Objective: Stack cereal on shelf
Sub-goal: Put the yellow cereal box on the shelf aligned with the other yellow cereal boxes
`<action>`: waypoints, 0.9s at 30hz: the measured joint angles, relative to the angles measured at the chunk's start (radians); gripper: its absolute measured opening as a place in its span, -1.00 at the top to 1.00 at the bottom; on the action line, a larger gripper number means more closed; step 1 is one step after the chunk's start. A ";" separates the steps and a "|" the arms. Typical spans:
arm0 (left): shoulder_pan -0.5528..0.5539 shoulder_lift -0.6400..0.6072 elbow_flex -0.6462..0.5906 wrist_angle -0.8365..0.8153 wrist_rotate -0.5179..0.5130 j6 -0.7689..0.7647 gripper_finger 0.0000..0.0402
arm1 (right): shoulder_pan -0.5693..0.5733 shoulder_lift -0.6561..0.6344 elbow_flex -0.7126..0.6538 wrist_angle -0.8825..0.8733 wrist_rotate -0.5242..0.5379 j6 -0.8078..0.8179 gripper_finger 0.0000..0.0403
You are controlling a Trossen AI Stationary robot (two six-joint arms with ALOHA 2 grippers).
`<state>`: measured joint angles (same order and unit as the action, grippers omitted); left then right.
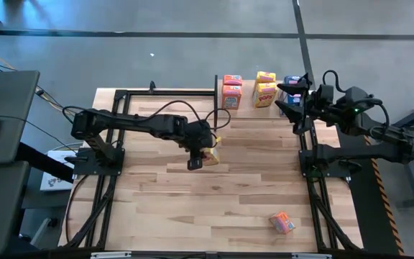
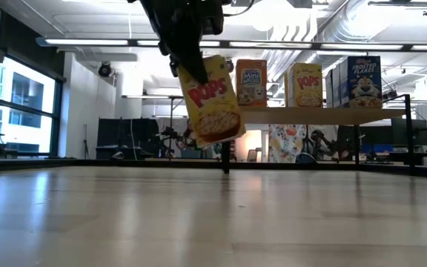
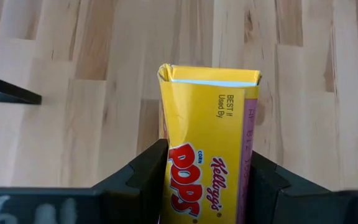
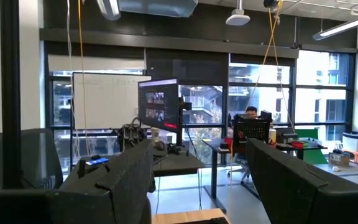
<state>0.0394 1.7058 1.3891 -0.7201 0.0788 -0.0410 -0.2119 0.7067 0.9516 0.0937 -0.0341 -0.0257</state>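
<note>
The yellow Pops box (image 2: pixel 212 100), a small rectangular cardboard carton with a glossy printed front and a folded top flap, hangs tilted above the surface (image 1: pixel 192 208), clear of the wood, near its middle. The left gripper (image 1: pixel 201 154) is clamped on it, its dark matte fingers (image 3: pixel 138 180) pressing the broad front and back faces. The surface is made of light wooden planks with visible grain, set in a black metal frame. At the far edge stands the shelf (image 2: pixel 325 115), a flat pale wooden board on thin black uprights, carrying upright cartons: two orange boxes (image 1: pixel 231 92), two yellow boxes (image 1: pixel 265 90) and two blue boxes (image 2: pixel 364 81). One orange box (image 1: pixel 282 222) lies on its side on the surface near the front right corner, well apart from the rest. The right gripper (image 1: pixel 297 97) hovers beside the shelf's right end, fingers (image 4: pixel 114 180) spread wide and holding nothing.
</note>
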 joint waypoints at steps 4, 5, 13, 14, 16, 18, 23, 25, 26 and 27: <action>-0.003 -0.001 0.000 -0.003 0.000 0.000 0.27 | 0.000 0.000 0.000 0.000 0.000 0.001 -0.25; -0.004 -0.001 0.000 -0.011 0.000 0.000 0.27 | 0.000 0.001 0.000 0.000 0.000 0.002 -0.25; -0.010 -0.001 0.000 -0.051 0.001 -0.010 0.27 | 0.000 0.002 0.000 0.000 0.000 0.002 -0.25; -0.010 -0.001 0.000 -0.059 0.001 -0.010 0.27 | 0.000 0.002 0.000 0.000 0.000 0.003 -0.25; -0.010 -0.001 0.000 -0.081 0.001 -0.011 0.27 | 0.000 0.006 0.000 0.001 0.000 0.008 -0.25; -0.012 0.002 0.000 -0.096 0.001 -0.014 0.27 | 0.000 0.015 0.000 0.001 0.000 0.054 -0.25; -0.021 0.004 0.000 -0.096 0.000 -0.019 0.27 | 0.001 0.041 0.000 -0.015 -0.101 0.085 -0.25; -0.025 0.004 0.000 -0.100 0.000 -0.019 0.27 | 0.008 0.055 0.000 -0.026 -0.141 0.070 -0.25; -0.029 0.004 0.000 -0.100 0.000 -0.019 0.27 | 0.014 0.063 0.000 -0.039 -0.149 0.070 -0.25; -0.032 0.004 0.000 -0.100 0.000 -0.019 0.27 | 0.020 0.071 0.000 -0.048 -0.150 0.069 -0.25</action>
<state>0.0072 1.7100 1.3891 -0.8204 0.0792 -0.0597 -0.1923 0.7779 0.9516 0.0461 -0.1840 0.0428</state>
